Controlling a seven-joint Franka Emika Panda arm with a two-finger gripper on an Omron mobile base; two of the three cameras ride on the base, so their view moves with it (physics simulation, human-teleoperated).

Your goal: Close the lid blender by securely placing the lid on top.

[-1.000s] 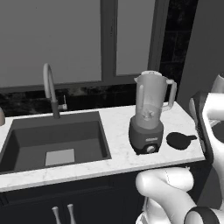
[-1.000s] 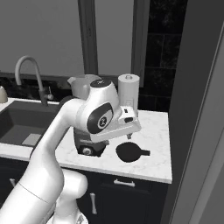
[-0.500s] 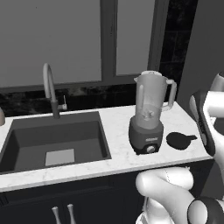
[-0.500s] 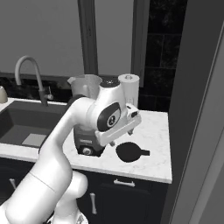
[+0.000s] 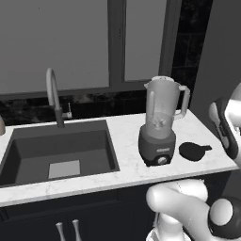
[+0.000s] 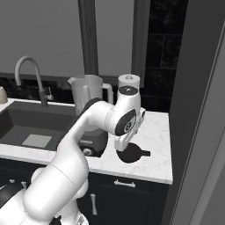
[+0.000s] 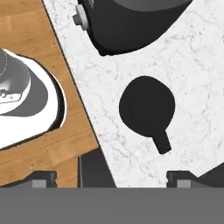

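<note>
Currently: approach to pick | lid [image 7: 147, 109] flat on counter [image 5: 127, 141] beside blender [image 5: 160, 122] | gripper [image 7: 111, 177] above lid, fingers spread wide, empty | next: descend, grasp lid.

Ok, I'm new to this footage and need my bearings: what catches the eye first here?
The blender stands open-topped on the marble counter, right of the sink. Its black lid lies flat on the counter beside the base, to its right. The white arm bends over that spot, and the hand view looks straight down on the lid.
</note>
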